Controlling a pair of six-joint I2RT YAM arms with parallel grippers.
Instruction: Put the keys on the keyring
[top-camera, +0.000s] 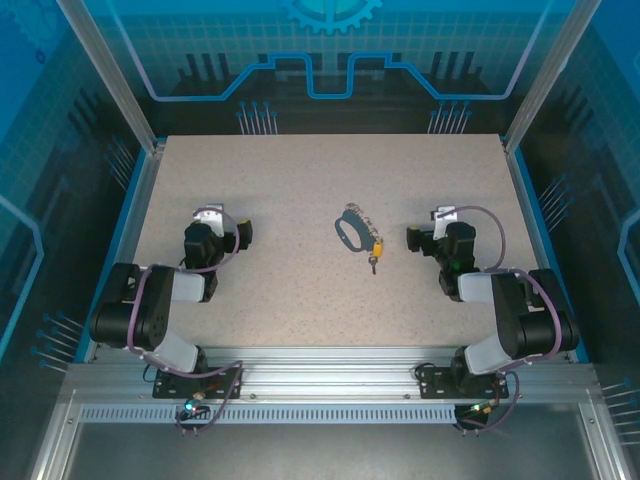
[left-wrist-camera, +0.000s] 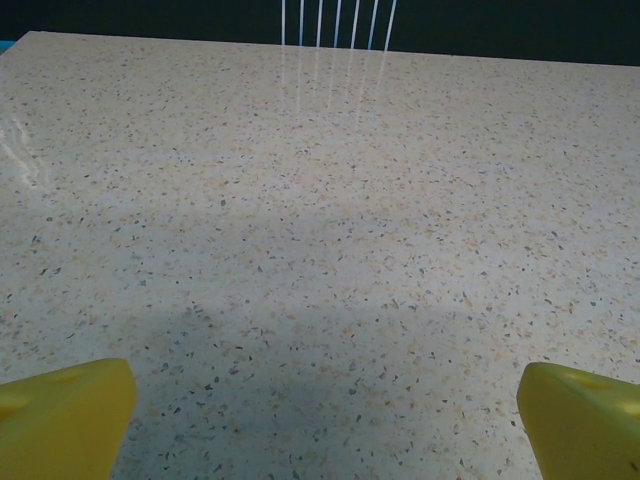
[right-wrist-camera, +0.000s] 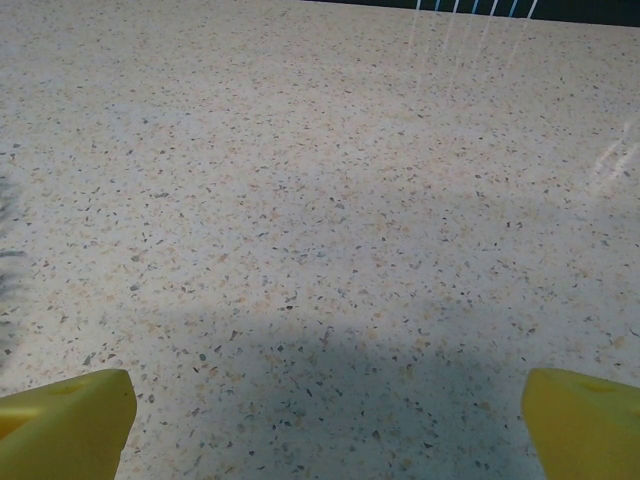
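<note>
At the near edge of the desk (top-camera: 300, 300), seen from above, both arms reach forward, and the left end effector (top-camera: 244, 233) and right end effector (top-camera: 411, 238) face the far edge, jaws spread wide and holding nothing. Each wrist view adds yellow fingertips (left-wrist-camera: 60, 415) far apart at the lower corners over speckled desk. Between the two, the overhead view gives the keyring (top-camera: 349, 231), flat at 3 o'clock from the left end effector and 9 o'clock from the right, apart from both and nearer the right, with the yellow-headed key (top-camera: 377, 246) at its 5 o'clock end by the chain (top-camera: 366, 225); whether they touch I cannot tell.
</note>
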